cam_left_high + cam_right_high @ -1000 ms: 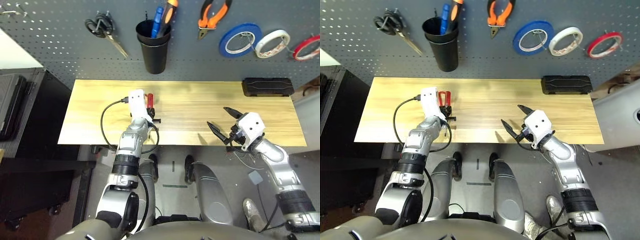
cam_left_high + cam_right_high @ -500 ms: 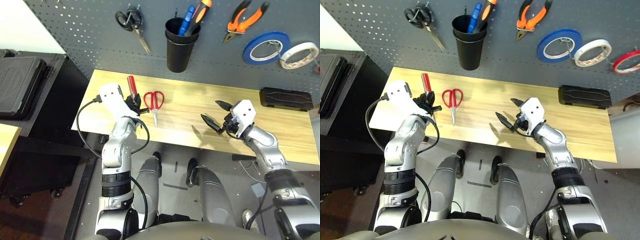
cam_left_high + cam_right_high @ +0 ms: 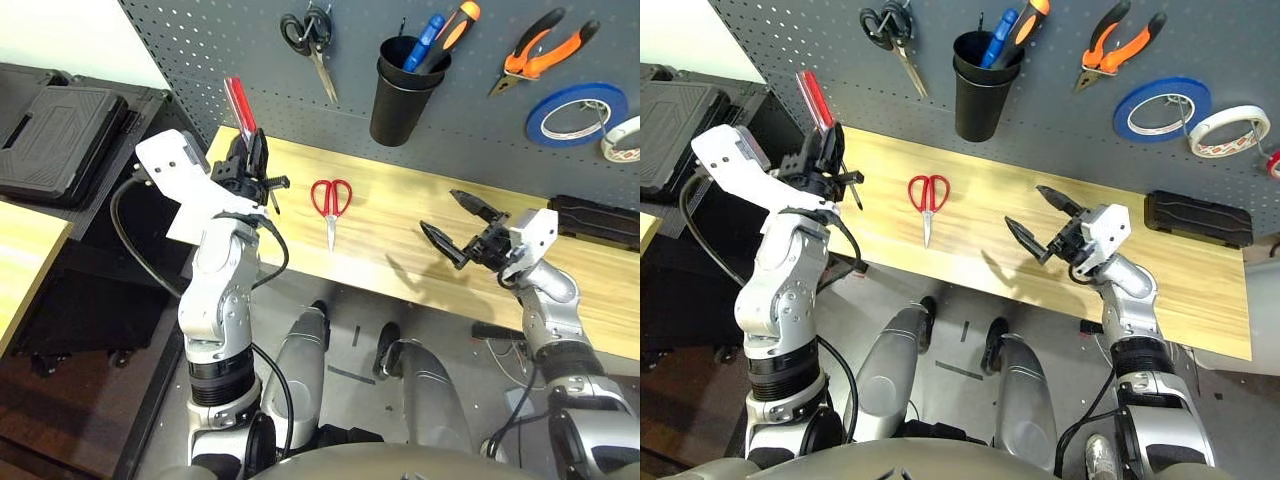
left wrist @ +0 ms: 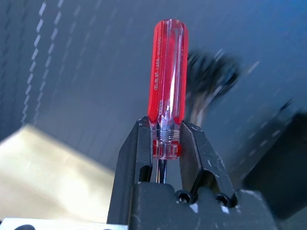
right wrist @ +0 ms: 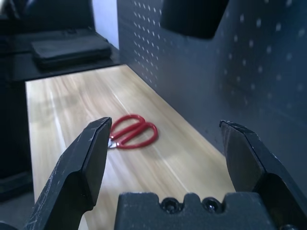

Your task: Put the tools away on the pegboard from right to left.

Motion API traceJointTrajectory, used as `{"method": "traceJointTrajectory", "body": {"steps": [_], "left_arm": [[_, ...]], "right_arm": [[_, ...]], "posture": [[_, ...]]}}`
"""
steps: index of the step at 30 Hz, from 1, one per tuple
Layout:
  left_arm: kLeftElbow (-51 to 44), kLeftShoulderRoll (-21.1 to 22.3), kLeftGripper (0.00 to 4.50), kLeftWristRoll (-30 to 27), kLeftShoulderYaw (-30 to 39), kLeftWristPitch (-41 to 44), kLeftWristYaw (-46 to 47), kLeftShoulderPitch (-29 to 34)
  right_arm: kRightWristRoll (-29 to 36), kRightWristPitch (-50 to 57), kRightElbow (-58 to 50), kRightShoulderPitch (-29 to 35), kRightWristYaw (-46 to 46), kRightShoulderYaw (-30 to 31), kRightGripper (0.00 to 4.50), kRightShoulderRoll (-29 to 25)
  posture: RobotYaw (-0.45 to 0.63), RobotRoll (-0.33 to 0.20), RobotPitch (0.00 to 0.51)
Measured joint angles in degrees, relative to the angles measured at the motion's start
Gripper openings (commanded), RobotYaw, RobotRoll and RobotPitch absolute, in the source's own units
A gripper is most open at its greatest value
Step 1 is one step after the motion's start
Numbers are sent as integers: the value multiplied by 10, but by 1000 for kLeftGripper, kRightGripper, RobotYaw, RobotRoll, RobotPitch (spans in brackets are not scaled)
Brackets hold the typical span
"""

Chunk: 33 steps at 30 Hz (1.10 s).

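Item 1: slim red-handled screwdriver (image 4: 167,81), clamped in my left gripper (image 3: 250,165), jaws closed on the base of its handle; handle points up, held above the bench's (image 3: 400,250) left end, before the pegboard (image 3: 220,50).
Item 2: red-handled scissors (image 3: 331,200), flat on the bench, unheld.
Item 3: my right gripper (image 3: 458,222), jaws wide apart, empty, above the bench's right part.

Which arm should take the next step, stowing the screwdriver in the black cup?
Left. The left gripper is already shut on the red-handled screwdriver, raised in front of the pegboard. The right gripper is open and empty, over the table.
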Motion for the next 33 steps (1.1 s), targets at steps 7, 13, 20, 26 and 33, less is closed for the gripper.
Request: {"method": "traceJointTrajectory", "body": {"steps": [7, 13, 20, 26, 33], "left_arm": [[9, 34, 836, -29, 18, 20, -8, -75], [56, 53, 836, -46, 24, 22, -20, -136], [106, 64, 836, -50, 28, 20, -28, -192], [137, 71, 836, -50, 29, 15, -33, -218], [181, 73, 836, -48, 29, -5, -37, -259]], "right_arm": [[56, 81, -60, -5, 24, -34, 4500, -56], [106, 177, -116, -24, 26, -69, 4500, -98], [153, 279, -192, -28, 16, -93, 4500, -124], [167, 328, -217, -45, 3, -111, 4500, -141], [166, 337, -199, -75, 2, -131, 4500, -155]], "posture": [[247, 0, 231], [188, 0, 220], [148, 0, 212], [133, 0, 209], [128, 0, 208]]}}
